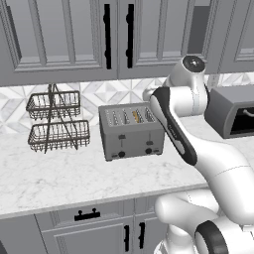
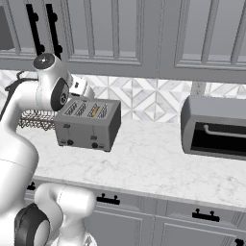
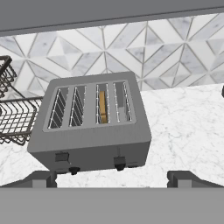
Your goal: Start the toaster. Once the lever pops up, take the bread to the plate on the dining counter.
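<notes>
The grey four-slot toaster (image 1: 131, 133) (image 2: 89, 126) (image 3: 92, 127) stands on the marble counter (image 1: 74, 173) by the tiled wall. The tan bread (image 3: 102, 107) (image 1: 135, 117) (image 2: 94, 111) sits upright and low in the third slot from the left. On the toaster's front, the right lever (image 3: 119, 161) sits lower than the left lever (image 3: 61, 156). My gripper (image 3: 116, 179) hangs open above and in front of the toaster, holding nothing, its fingertips (image 3: 43, 178) wide apart. The plate and the dining counter are out of view.
A two-tier wire basket (image 1: 54, 121) (image 3: 13, 118) stands left of the toaster. A larger dark grey box appliance (image 1: 233, 114) (image 2: 216, 127) sits to the right. Upper cabinets (image 1: 74, 34) hang close overhead. My arm (image 1: 178, 129) crosses beside the toaster's right end.
</notes>
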